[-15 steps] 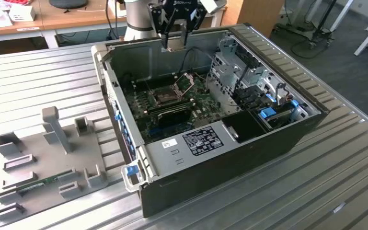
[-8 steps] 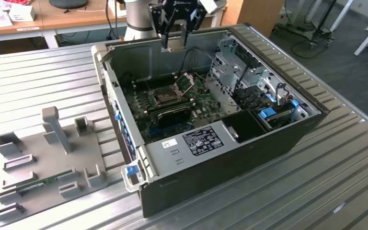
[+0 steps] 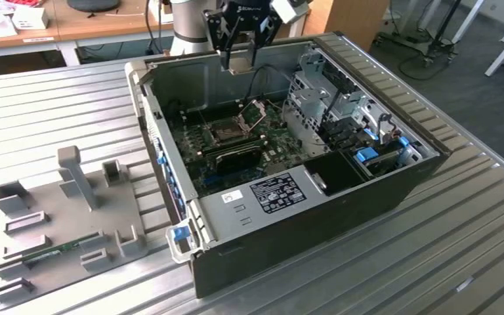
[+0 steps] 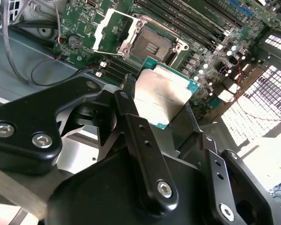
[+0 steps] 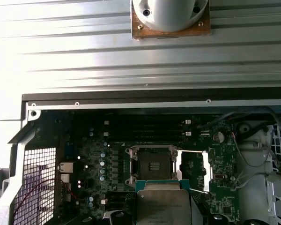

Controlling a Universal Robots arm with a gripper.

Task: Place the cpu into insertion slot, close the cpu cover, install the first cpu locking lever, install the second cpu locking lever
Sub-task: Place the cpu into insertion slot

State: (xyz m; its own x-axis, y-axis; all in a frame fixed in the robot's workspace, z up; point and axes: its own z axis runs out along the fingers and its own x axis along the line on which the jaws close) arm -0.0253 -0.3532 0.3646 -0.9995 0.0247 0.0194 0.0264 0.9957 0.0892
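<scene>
Holding the small flat square silvery-topped cpu (image 4: 161, 93) clamped in the black gripper (image 4: 158, 115), above and clear of the dark square insertion slot (image 4: 152, 44). Thin silvery hinged cpu cover (image 4: 125, 41) stands open. By my read, all four steps pending.

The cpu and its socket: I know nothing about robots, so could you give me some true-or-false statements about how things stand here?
1. The gripper holds the cpu above the board. True.
2. The insertion slot has a chip seated in it. False: it is empty, its contact field bare.
3. The cpu cover is swung open beside the slot. True.
4. The computer case stands upright with its side panel on. False: it lies on its side, its inside open to view.
</scene>
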